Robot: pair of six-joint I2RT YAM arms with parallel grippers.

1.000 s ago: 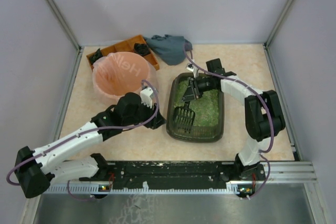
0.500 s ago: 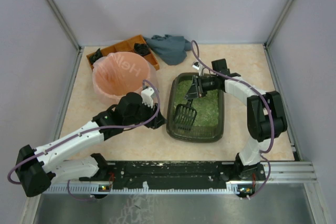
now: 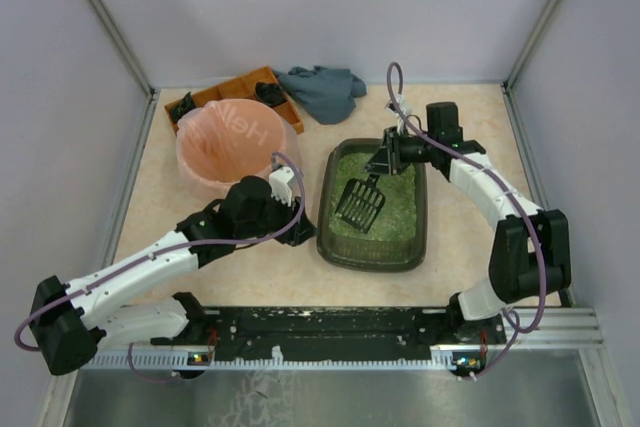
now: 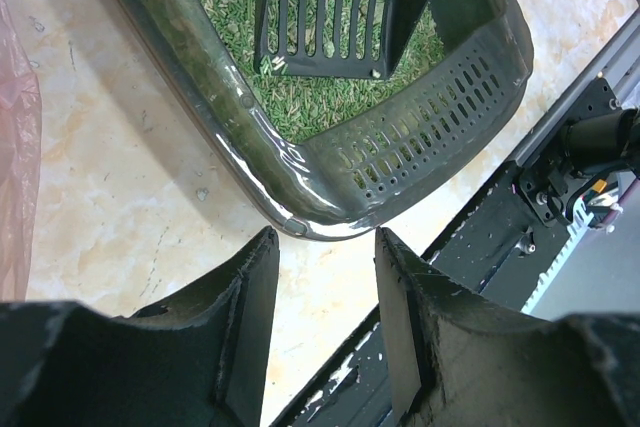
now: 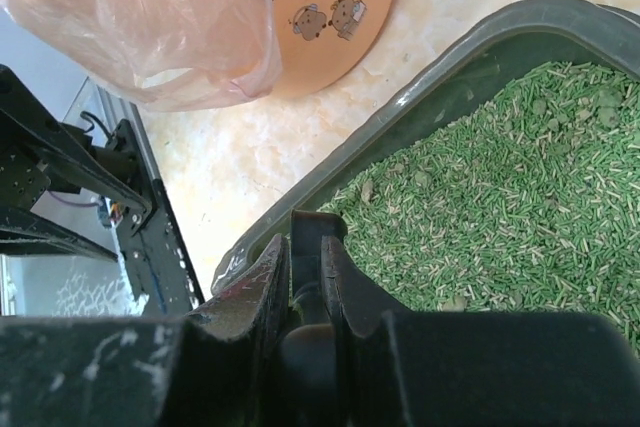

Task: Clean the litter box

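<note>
Right gripper (image 3: 384, 160) is clamped on the scoop (image 3: 360, 203), whose head hangs over the litter box (image 3: 372, 259) beside the pink-bagged bin (image 3: 230, 142). The left gripper (image 4: 320, 317) gapes empty at the box's corner. With the box unheld, a dragging scoop could likely shove it or spill granules (image 3: 395, 212) onto the tabletop (image 3: 455, 262).

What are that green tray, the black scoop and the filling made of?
The litter box looks like glossy moulded plastic; its rim shines. The scoop seems matte black plastic, evenly slotted. The litter: dry green pellets, material unclear.
</note>
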